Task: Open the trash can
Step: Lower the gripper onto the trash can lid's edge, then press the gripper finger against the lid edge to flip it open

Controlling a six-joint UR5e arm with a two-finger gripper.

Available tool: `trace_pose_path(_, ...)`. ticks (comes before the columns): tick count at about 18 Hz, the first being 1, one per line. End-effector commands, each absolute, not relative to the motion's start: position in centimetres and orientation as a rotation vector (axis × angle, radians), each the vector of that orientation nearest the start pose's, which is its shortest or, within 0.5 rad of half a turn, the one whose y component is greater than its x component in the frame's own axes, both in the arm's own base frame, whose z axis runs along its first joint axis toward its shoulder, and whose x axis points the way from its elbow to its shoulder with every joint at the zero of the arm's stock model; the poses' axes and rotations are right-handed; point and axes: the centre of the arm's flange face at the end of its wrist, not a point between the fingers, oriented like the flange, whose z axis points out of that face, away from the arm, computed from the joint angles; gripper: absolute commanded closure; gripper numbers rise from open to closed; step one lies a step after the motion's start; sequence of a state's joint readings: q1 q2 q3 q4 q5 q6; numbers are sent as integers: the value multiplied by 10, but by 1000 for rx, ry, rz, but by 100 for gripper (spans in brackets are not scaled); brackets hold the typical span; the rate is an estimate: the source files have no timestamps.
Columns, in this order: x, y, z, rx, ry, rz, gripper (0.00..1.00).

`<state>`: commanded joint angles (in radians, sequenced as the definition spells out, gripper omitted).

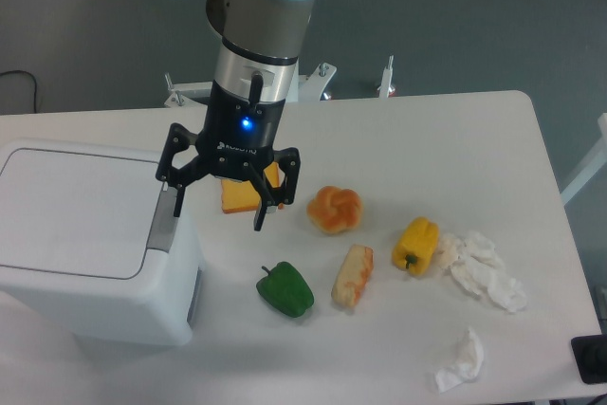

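Note:
The trash can (81, 234) is a large white boxy bin at the left of the table. Its flat lid (76, 206) lies shut. The grey push-button latch (162, 226) sits on its right rim. My gripper (217, 203) hangs point-down just right of the bin with its fingers spread wide and nothing between them. Its left fingertip (174, 193) is right above the top end of the grey latch; I cannot tell whether it touches. Its right fingertip (260, 218) hangs over the table.
An orange block (239, 198) lies partly hidden behind the gripper. To the right lie a round bun (334, 209), a green pepper (285, 289), a bread piece (353, 275), a yellow pepper (415, 244) and crumpled tissues (484, 267), (461, 359).

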<state>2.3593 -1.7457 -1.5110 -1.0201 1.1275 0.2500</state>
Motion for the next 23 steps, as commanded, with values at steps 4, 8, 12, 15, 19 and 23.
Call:
trace_pose_path(4, -293, 546, 492, -2492, -546, -226, 0)
trace_pose_path(8, -292, 547, 490, -2494, -541, -228, 0)
trace_pose_path(12, -292, 550, 486, -2501, -541, -235, 0)
trace_pose_path(15, -292, 550, 485, -2502, -537, -235, 0)
trace_pose_path(19, -291, 552, 482, -2508, -533, -239, 0)
trace_pose_path(23, -292, 552, 481, -2509, -533, -240, 0)
